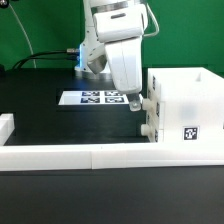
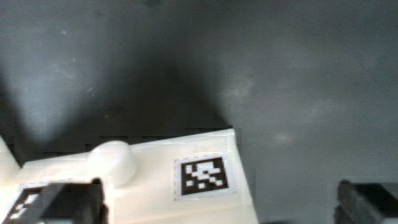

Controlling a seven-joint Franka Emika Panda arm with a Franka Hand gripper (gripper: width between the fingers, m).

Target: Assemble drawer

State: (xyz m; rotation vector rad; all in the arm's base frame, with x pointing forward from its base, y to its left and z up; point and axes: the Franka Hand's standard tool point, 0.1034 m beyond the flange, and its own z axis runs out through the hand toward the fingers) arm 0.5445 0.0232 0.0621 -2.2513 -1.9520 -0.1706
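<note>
Exterior view: sitting at right of frame, drawer [image 1: 183,108] against the border wall [image 1: 110,154], gripper [image 1: 138,104] hanging at its left face, marker board [image 1: 96,98] lying behind. Wrist view: showing spread fingers [image 2: 61,205] at both lower corners, pinching nothing, knobbed tagged drawer [image 2: 169,172] lying between them on the black table [image 2: 214,60].

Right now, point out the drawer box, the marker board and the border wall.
drawer box [image 1: 185,105], exterior view, its side wall above the tag.
marker board [image 1: 95,98], exterior view, among its tags.
border wall [image 1: 60,153], exterior view, its top face.
</note>
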